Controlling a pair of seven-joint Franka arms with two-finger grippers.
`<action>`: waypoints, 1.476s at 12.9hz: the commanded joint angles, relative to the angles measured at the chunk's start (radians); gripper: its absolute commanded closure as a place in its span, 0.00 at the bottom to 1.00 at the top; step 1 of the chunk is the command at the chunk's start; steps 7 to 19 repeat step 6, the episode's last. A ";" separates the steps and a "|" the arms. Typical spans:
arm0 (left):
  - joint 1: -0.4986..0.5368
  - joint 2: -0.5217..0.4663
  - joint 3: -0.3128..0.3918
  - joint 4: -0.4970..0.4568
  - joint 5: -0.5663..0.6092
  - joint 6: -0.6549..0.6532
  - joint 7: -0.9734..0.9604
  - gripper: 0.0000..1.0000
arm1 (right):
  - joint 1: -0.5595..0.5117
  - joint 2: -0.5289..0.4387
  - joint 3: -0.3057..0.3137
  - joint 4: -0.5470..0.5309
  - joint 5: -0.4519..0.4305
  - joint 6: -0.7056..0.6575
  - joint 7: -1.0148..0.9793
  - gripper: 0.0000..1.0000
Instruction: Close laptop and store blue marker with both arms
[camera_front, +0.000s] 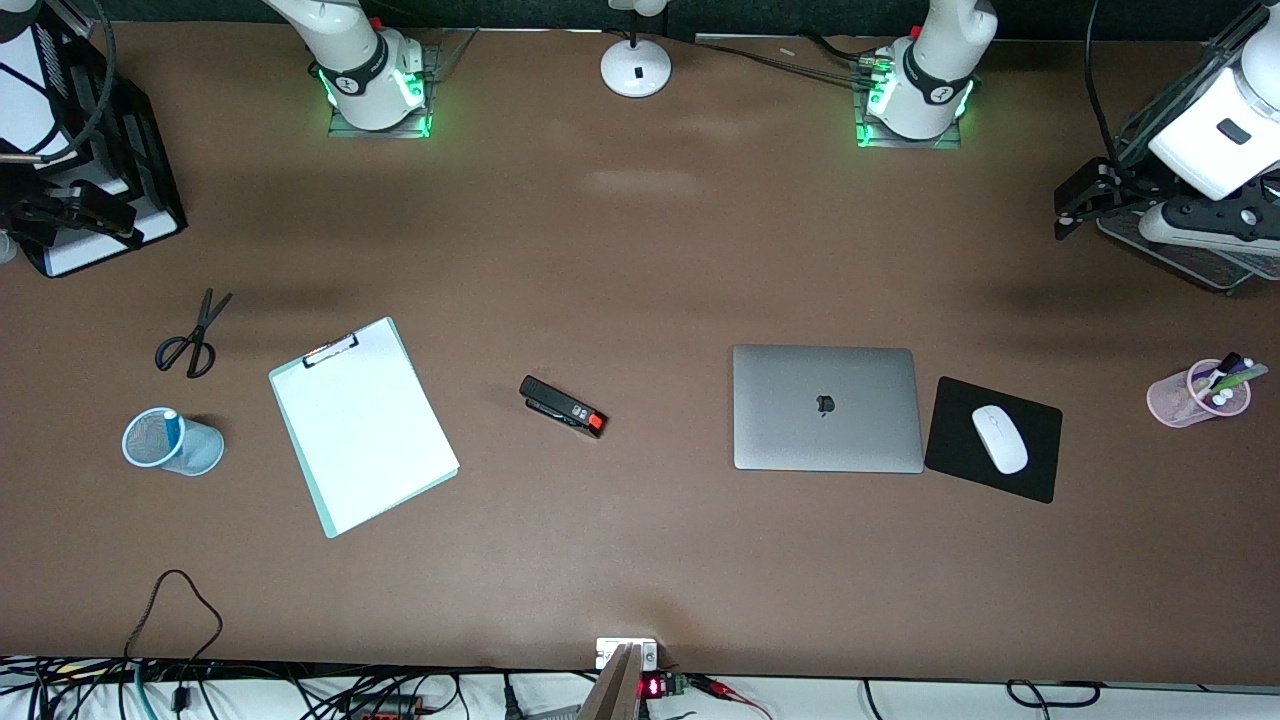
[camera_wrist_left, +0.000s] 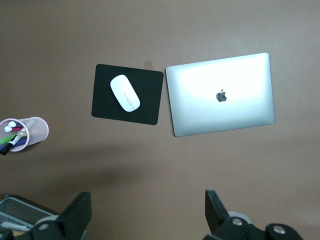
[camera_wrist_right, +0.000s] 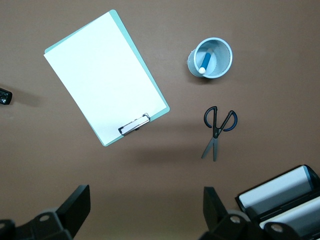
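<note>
The silver-grey laptop (camera_front: 825, 408) (camera_wrist_left: 220, 95) lies flat on the table with its lid down and the apple logo up. The blue marker (camera_front: 172, 424) (camera_wrist_right: 205, 61) stands inside a light-blue mesh cup (camera_front: 165, 443) (camera_wrist_right: 220, 68) toward the right arm's end of the table. My left gripper (camera_front: 1068, 208) (camera_wrist_left: 147, 200) hangs open and empty over bare table at the left arm's end. My right gripper (camera_front: 60, 205) (camera_wrist_right: 145, 196) hangs open and empty over the right arm's end, above bare table near the scissors.
A black mouse pad (camera_front: 1030, 470) with a white mouse (camera_front: 999, 438) lies beside the laptop. A pink cup (camera_front: 1185, 395) of markers and a wire tray (camera_front: 1200, 262) stand at the left arm's end. A clipboard (camera_front: 362, 425), stapler (camera_front: 562, 405), scissors (camera_front: 190, 340) and black file box (camera_front: 110, 160) are also present.
</note>
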 joint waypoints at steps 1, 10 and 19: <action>0.003 0.019 0.005 0.037 -0.012 -0.026 0.023 0.00 | 0.015 0.001 0.003 0.022 0.007 -0.042 0.027 0.00; 0.003 0.019 0.003 0.037 -0.012 -0.026 0.023 0.00 | 0.017 -0.002 0.002 0.022 0.009 -0.044 0.021 0.00; 0.003 0.019 0.003 0.037 -0.012 -0.026 0.023 0.00 | 0.017 -0.002 0.002 0.022 0.009 -0.044 0.021 0.00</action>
